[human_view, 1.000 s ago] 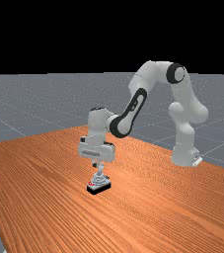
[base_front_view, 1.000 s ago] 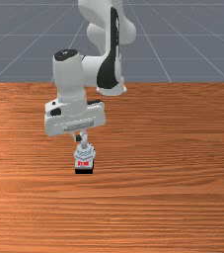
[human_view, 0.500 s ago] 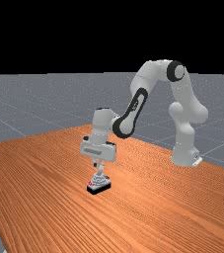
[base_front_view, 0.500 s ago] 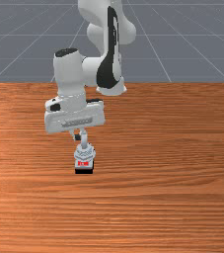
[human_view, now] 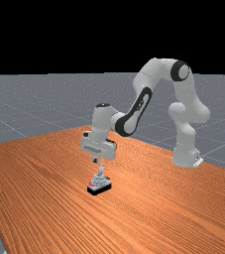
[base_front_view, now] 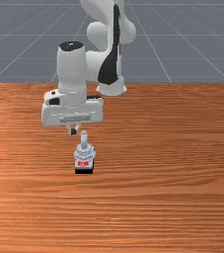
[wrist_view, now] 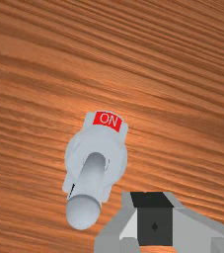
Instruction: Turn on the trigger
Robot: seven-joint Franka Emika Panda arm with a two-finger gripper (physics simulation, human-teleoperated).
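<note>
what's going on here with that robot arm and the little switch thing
A white and grey robot arm is at work on a small toggle switch on the wooden table. Its gripper hangs beside and above the lever, apparently not touching it. The lever leans away from the red ON label, so the switch doesn't look turned on yet.

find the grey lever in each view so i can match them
front view: lever left of middle, just below mid-height.
far view: lever slightly left of middle, in the lower half.
wrist view: lever leaning away from the red label.
Shared landmark: that red label.
</note>
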